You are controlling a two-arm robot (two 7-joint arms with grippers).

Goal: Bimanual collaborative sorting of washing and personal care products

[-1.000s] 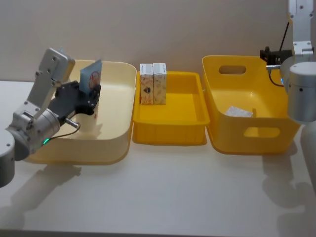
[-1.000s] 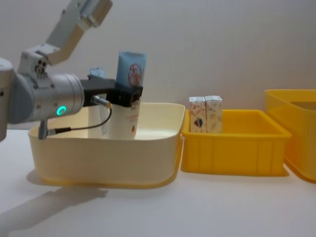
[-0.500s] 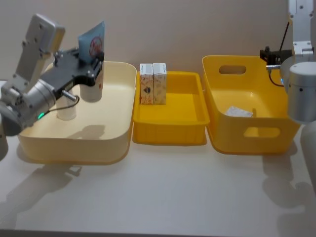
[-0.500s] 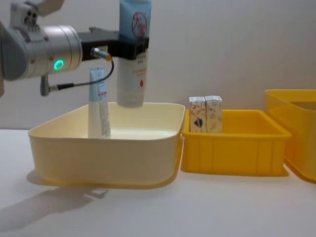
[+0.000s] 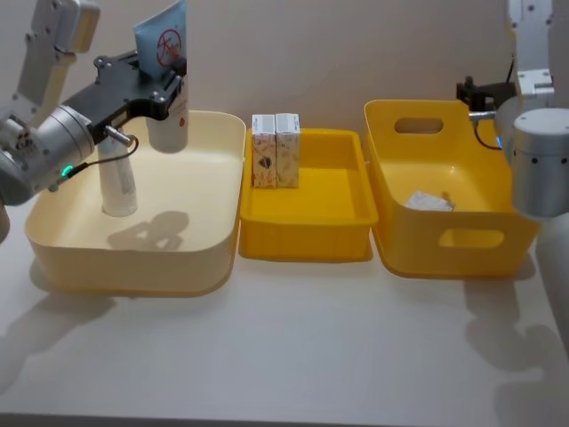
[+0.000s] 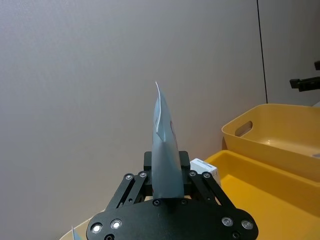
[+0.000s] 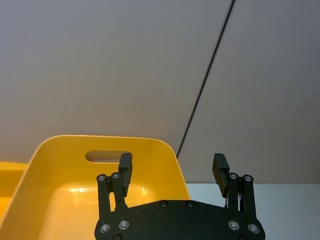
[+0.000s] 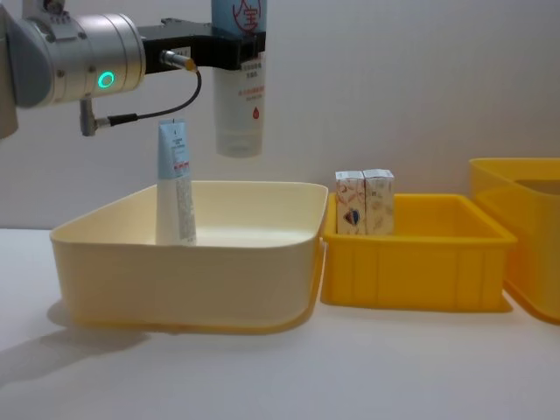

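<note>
I'm lifting the logo tube (image 5: pixel 167 120) higher than 0.5 s ago; its cap is now hanging clear above the cream bin (image 5: pixel 133 267), where 1 other tube (image 5: pixel 116 182) is standing. My left gripper (image 5: pixel 164 76) is clamping it upright. My right gripper (image 7: pixel 172 165) is waiting wide open above the right side of the yellow bin (image 5: pixel 444 240).

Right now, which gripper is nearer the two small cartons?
Left. The left gripper holds a tube above the cream bin beside the cartons; the right gripper hangs open by the deep yellow bin's back rim.
</note>
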